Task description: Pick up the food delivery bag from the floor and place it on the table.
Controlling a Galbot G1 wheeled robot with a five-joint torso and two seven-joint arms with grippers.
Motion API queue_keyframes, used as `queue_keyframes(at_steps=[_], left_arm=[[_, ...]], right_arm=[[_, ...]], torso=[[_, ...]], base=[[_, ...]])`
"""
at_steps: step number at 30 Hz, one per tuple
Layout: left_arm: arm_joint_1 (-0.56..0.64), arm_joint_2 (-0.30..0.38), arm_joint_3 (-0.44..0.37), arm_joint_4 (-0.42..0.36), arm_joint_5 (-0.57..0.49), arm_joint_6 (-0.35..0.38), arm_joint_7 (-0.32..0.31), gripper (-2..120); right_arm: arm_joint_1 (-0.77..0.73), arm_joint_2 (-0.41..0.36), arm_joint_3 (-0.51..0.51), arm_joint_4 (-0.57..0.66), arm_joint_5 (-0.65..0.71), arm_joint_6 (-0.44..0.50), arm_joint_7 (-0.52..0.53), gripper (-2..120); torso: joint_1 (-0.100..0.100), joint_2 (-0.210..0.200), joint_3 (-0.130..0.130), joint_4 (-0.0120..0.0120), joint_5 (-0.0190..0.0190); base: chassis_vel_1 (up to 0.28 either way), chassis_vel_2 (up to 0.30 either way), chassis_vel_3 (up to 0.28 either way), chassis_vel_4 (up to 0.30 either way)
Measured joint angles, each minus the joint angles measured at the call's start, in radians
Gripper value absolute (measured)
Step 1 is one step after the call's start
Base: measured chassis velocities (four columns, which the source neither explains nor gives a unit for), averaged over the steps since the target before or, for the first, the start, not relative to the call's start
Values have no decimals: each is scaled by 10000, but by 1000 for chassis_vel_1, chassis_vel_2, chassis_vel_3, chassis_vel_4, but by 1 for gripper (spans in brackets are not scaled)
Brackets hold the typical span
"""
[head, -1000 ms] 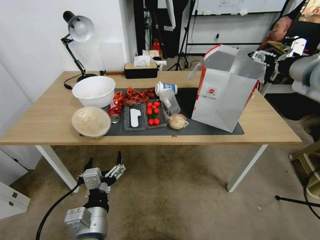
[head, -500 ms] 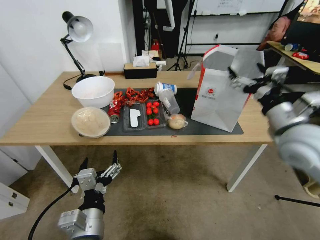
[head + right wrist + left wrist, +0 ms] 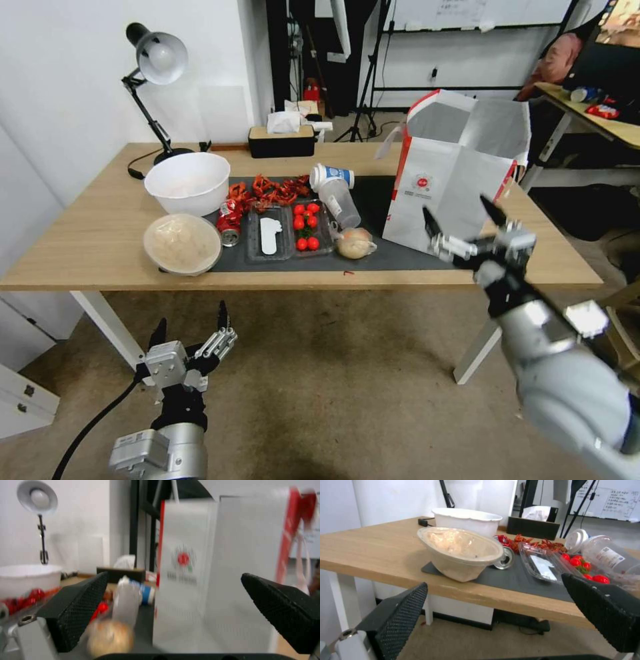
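Bag is set upright on table; right gripper is spread empty just before it, left gripper spread low.

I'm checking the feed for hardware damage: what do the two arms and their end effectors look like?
Both arms are silver-grey metal with rounded joint housings. Each ends in a black wrist and a light-grey block carrying two slim black fingers with textured, dimpled pads. The left end effector has ribbed silver linkages and a black cable looping from its arm. The right end effector looks the same, with a white square fitting on its arm.
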Motion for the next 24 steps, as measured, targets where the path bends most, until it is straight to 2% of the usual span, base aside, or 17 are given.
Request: queue_keyframes(at_steps=[5, 10, 14, 24], left_arm=[[-14, 41, -6, 194, 92, -88, 94, 100], [-41, 232, 36, 398, 113, -160, 125, 100], [-68, 238, 80, 482, 190, -172, 230, 100], [-153, 190, 111, 526, 315, -232, 326, 100]], right_arm=[[-1204, 824, -198, -500, -863, 699, -65, 100], [-1530, 1195, -525, -1019, -1277, 1248, -79, 100], [-1092, 1299, -594, -1151, -1034, 1007, 45, 100], [-969, 1405, -607, -1294, -606, 810, 52, 100]], torso=[[-1, 0, -1, -1, 0], [0, 0, 0, -2, 0], [0, 0, 0, 4, 0], [2, -1, 1, 0, 0]], base=[[0, 0, 0, 0], [0, 0, 0, 0], [0, 0, 0, 0], [0, 0, 0, 0]])
